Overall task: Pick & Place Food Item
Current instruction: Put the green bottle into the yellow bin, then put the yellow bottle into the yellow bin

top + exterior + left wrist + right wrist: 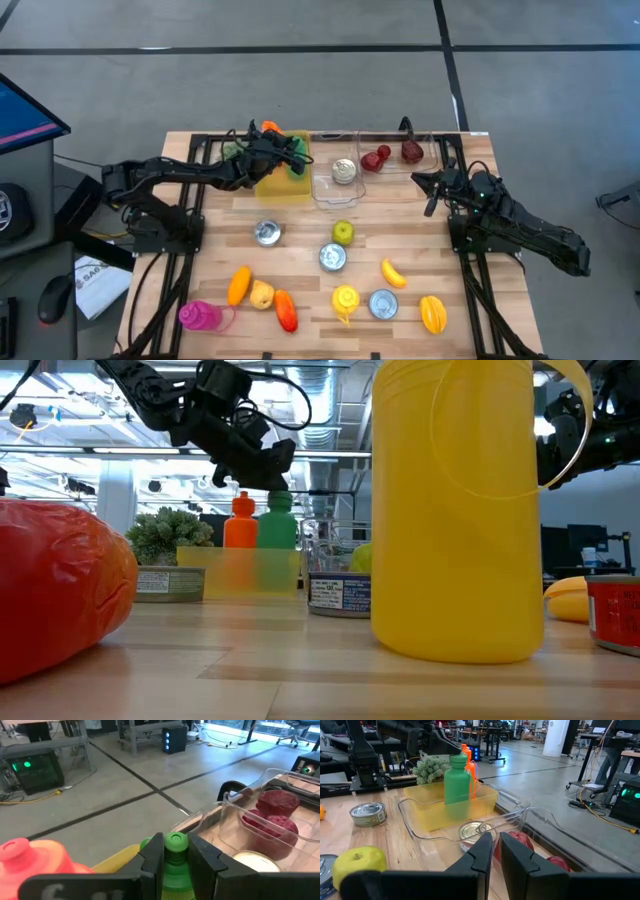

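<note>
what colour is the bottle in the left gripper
Green plastic bottle, clearest in the left wrist view.

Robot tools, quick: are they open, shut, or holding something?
Left tool: closed on the green bottle neck, over the yellow bin.
Right tool: shut, holding nothing.

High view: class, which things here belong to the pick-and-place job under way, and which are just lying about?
In the job:
- left gripper, closed on the green bottle
- yellow bin that the bottle stands in

Lying about:
- green apple
- tin
- banana
- pink bottle
- right gripper, waiting at the table's right side
</note>
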